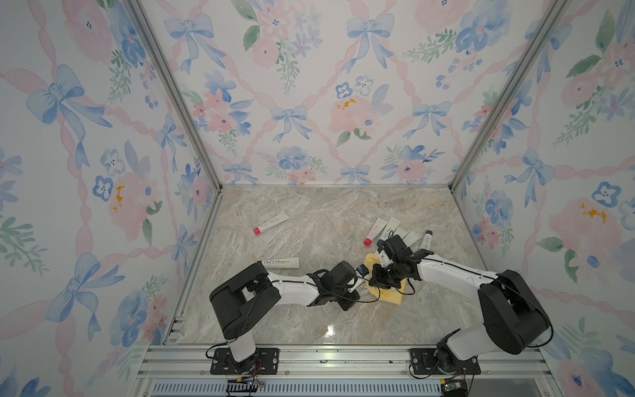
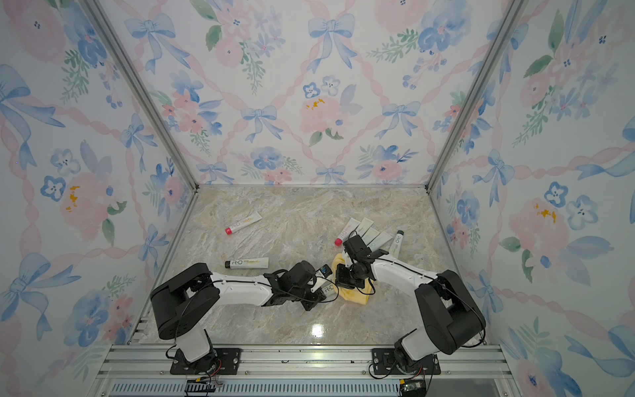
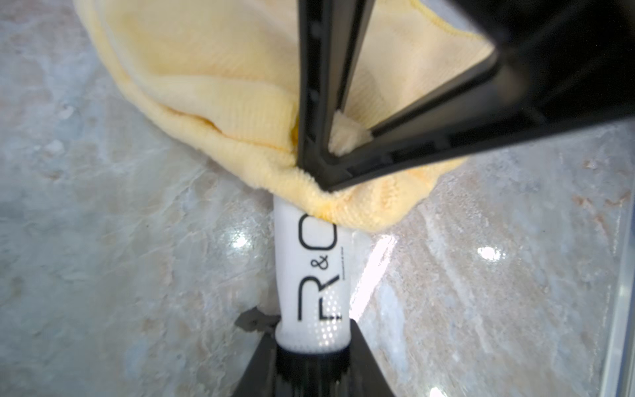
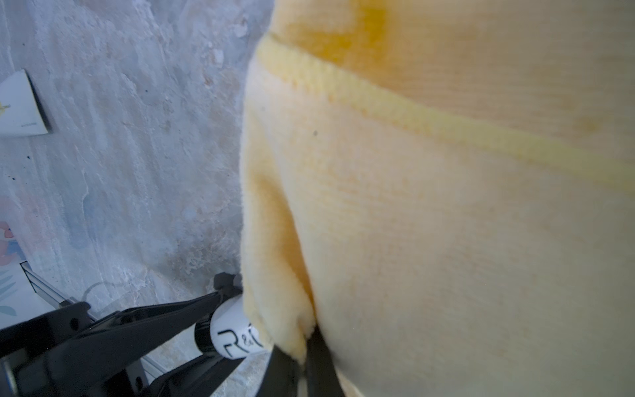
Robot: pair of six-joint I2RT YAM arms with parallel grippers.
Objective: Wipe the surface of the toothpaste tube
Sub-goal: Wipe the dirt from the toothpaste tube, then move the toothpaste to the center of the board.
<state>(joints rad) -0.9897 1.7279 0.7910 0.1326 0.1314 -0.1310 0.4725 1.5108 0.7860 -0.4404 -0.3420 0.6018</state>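
A white toothpaste tube [image 3: 309, 268] lettered "R&O" is held at its black cap end by my left gripper [image 3: 312, 357], which is shut on it. It shows small in both top views [image 1: 362, 289] [image 2: 329, 287], just above the marble top. My right gripper [image 4: 305, 364] is shut on a fold of a yellow cloth [image 4: 446, 223]. The cloth [image 3: 206, 86] drapes over the tube's far end and hides it, and the right gripper [image 3: 326, 172] presses there. In the right wrist view the tube [image 4: 233, 330] pokes out beside the cloth. The cloth [image 1: 391, 295] trails onto the table.
Other tubes lie on the marble top: a red-capped one [image 1: 271, 223] at the back left, a black-capped one [image 1: 280, 263] behind the left arm, and several in a fan [image 1: 391, 230] at the back right beside a dark-capped one [image 1: 426, 239]. Floral walls enclose three sides.
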